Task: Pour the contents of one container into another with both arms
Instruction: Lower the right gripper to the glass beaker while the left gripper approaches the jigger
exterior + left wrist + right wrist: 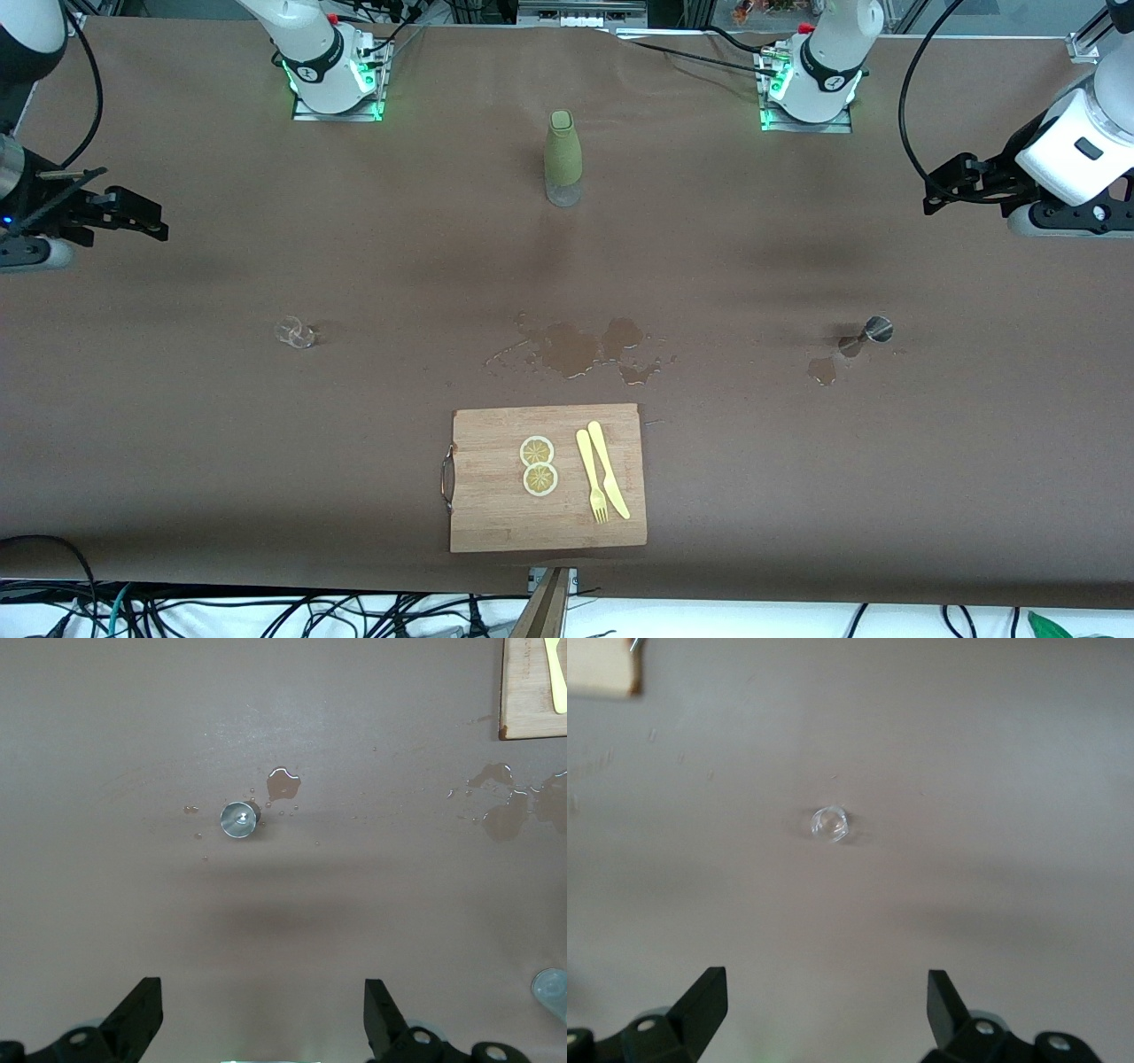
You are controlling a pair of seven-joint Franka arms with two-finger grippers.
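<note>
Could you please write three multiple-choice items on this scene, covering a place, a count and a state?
1. Where do the fork and knife lie?
A. on the cutting board
B. beside the bottle
C. in the glass

2. How many lemon slices are on the board?
A. one
B. two
C. four

3. How does the left hand stand?
A. shut on the metal cup
B. shut, empty
C. open, empty

Answers:
1 A: the fork and knife rest on the cutting board.
2 B: two lemon slices touch.
3 C: the left hand hangs open above the metal cup.
</note>
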